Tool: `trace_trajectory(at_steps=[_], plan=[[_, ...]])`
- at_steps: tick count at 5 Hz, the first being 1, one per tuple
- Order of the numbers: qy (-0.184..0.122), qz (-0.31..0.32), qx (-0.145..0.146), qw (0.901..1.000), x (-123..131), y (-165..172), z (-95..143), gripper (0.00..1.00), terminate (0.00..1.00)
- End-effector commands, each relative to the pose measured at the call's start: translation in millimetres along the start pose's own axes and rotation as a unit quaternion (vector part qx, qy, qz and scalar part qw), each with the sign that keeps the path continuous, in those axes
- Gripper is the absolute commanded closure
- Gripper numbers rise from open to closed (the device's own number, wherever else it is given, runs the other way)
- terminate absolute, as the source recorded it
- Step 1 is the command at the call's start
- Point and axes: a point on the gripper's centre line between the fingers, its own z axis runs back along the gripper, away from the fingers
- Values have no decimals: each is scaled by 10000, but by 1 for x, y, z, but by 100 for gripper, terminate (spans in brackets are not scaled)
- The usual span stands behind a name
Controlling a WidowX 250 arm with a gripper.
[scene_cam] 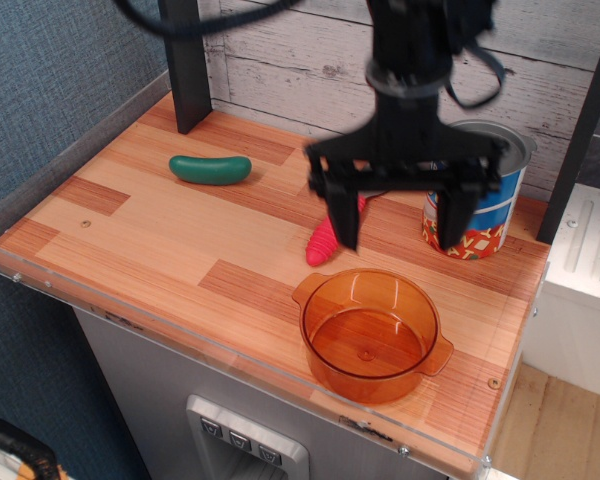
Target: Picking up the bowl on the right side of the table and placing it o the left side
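I see the bowl [371, 334] at the table's [150, 235] right front edge, just in front of and below my gripper [401, 219]; jaws spread wide, holding nothing; blue can [474, 190] behind the bowl.

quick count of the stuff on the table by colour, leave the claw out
orange: 1, the bowl
green: 1, the cucumber-shaped toy
pink: 1, the spoon handle, partly behind the claw
blue: 1, the tin can
total: 4
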Motion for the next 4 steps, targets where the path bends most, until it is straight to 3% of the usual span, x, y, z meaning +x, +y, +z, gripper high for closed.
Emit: trace_trajectory(at_steps=[1,2,4], plan=[[-398,1369,-196,9896,-6,-10,-25,0,0],[-359,1714,-144,9844,-3,-12,-39,0,0],[47,2004,78,9797,-2,-6,-69,0,0]])
